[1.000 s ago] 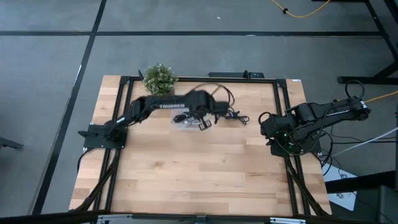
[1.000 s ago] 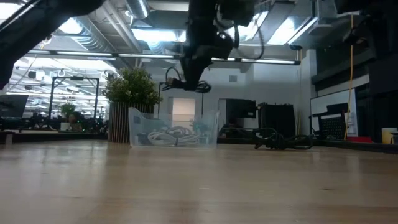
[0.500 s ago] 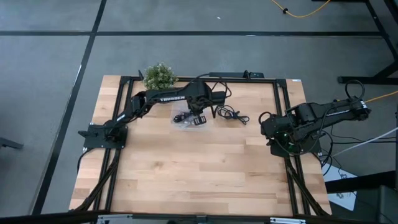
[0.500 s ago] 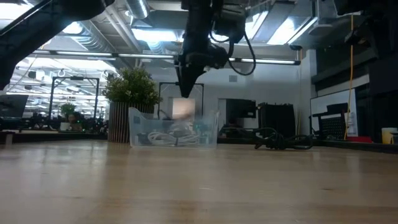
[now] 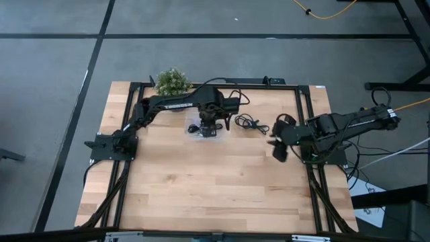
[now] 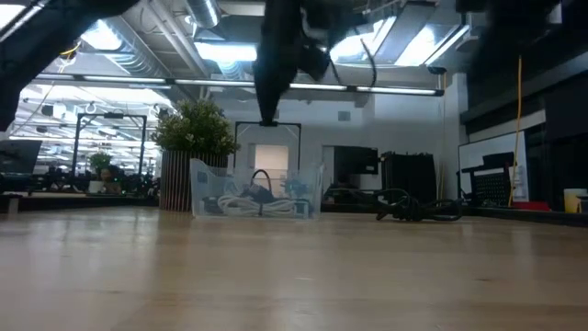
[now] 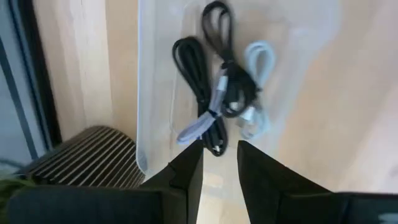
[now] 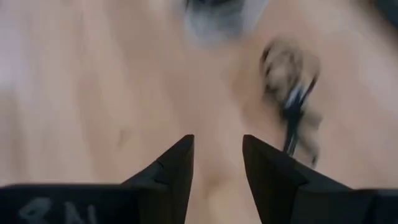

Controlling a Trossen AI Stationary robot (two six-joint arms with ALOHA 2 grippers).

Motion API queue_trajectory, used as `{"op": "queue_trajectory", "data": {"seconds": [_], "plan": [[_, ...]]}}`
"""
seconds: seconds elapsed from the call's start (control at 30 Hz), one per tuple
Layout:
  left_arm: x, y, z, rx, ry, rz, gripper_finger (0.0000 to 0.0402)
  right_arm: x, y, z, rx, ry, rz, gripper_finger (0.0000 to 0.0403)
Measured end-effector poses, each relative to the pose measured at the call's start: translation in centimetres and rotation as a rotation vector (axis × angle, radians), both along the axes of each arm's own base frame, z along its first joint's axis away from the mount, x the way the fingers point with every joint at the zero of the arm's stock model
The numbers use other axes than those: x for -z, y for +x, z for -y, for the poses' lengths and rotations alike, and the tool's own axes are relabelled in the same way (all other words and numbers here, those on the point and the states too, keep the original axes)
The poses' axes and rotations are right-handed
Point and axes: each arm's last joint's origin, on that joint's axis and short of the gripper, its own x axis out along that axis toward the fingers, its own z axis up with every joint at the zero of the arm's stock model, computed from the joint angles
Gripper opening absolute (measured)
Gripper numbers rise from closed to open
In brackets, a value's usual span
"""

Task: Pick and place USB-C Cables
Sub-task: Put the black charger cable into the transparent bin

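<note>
Clear plastic tray (image 7: pixel 146 93) on pale wood table (image 5: pixel 201 188), at 12 o'clock of the tabletop, holds coiled USB-C Cables (image 7: pixel 221 87): black loops plus one white. Another black cable bundle (image 5: pixel 252 124) lies on bare wood at the tray's 3 o'clock. Left gripper (image 7: pixel 219 163) hangs above tray, fingers parted, empty. Right gripper (image 8: pixel 217 163) near the table's 3 o'clock edge, fingers apart, empty.

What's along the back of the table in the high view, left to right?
Potted plant → clear tray holding coiled cables, the left gripper above it → loose black cable on the wood → right gripper, swinging in from the right edge.
</note>
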Motion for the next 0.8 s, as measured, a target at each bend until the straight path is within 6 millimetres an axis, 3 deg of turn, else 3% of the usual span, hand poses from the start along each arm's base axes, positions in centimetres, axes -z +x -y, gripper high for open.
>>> {"op": "queue_trajectory", "data": {"seconds": [0.2, 0.43, 0.6, 0.8], "plan": [[-6.2, -3.2, 2.5, 0.034, 0.02, 0.166, 0.0088, 0.5, 2.2, 1.1, 0.172, -0.251, 0.259, 0.0142], [-11.4, -8.0, 6.0, 0.012, 0.028, 0.329, 0.0088, -0.6, 3.8, 5.2, 0.304, -0.395, 0.328, 0.0142], [-12.6, -10.9, 8.1, 0.004, 0.107, 0.363, 0.0088, -1.9, 4.8, 8.9, 0.295, -0.383, 0.354, 0.0142], [-10.5, -13.5, 9.5, -0.066, 0.189, 0.322, 0.0088, -3.2, 6.0, 13.4, 0.289, -0.307, 0.322, 0.0142]]}}
